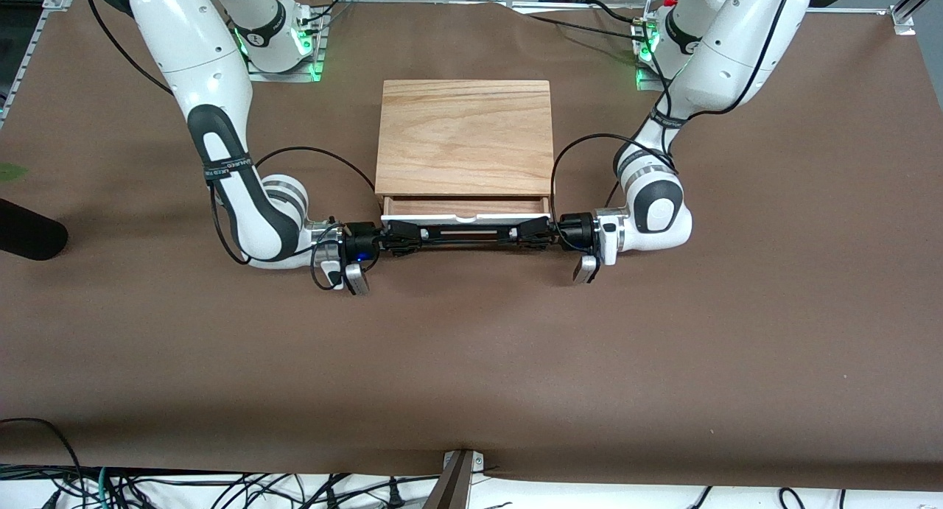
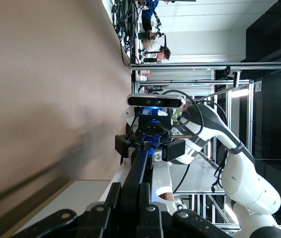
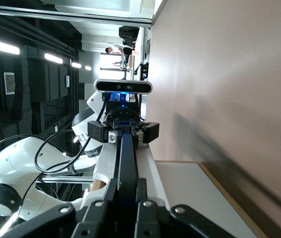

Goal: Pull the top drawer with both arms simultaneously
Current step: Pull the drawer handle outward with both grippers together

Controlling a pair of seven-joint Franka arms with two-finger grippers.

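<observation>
The top drawer (image 1: 465, 219) has a white front and stands slightly out of the cabinet (image 1: 464, 137), baring a thin strip of reddish-brown interior. Its black bar handle (image 1: 465, 235) runs along the front. My left gripper (image 1: 524, 233) is shut on the handle's end toward the left arm's side. My right gripper (image 1: 404, 236) is shut on its end toward the right arm's side. In the left wrist view my left gripper (image 2: 130, 191) clamps the handle (image 2: 139, 168), with the right gripper (image 2: 149, 146) farther along. In the right wrist view my right gripper (image 3: 127, 191) clamps the handle (image 3: 127, 158).
A brown cover lies over the table (image 1: 471, 362). A black rounded object (image 1: 29, 233) sits at the right arm's end. Cables (image 1: 221, 487) and a camera mount (image 1: 457, 479) line the edge nearest the front camera.
</observation>
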